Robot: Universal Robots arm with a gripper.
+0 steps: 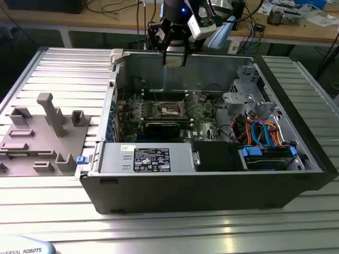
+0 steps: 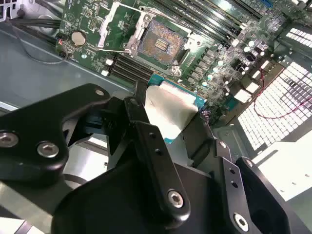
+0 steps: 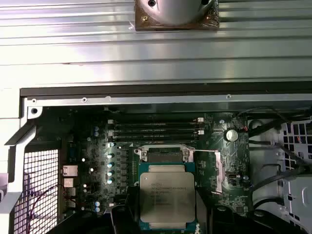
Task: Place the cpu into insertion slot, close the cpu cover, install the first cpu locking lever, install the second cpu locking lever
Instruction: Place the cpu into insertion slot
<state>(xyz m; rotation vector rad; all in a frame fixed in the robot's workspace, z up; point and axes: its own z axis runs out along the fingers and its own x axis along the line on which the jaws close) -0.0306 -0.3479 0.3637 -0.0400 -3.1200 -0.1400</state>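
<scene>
**Q.** What does the figure show of the step in hand?

**A.** The gripper [image 1: 174,53], its fingers closed on two opposite edges of the cpu [image 3: 167,197], hangs above the open computer case [image 1: 212,185]. The chip is carried flat, metal top upward, well apart from the board. Below it lies the insertion slot [image 2: 160,43], empty, contact field exposed. The cpu cover [image 2: 107,28] stands raised on its hinge beside the slot.

**Q.** What does seating the chip well appear to call for?

**A.** By judgement: the chip's edges square to the slot's rim, its face level, and a straight vertical descent. Sliding it sideways across the contacts could bend them. The raised cover and the memory slots [image 3: 156,127] stand close by, so the fingers have little room at the sides. Release should come only once the chip rests fully within the rim.

**Q.** Is any writing present?

**A.** Yes. The cpu's metal top bears several lines of dark print in the first wrist view. A black-and-white label [image 1: 151,160] lies on the power supply housing [image 1: 114,159], with a small white sticker [image 1: 127,148] just beside it. None of this is transcribed here.
</scene>
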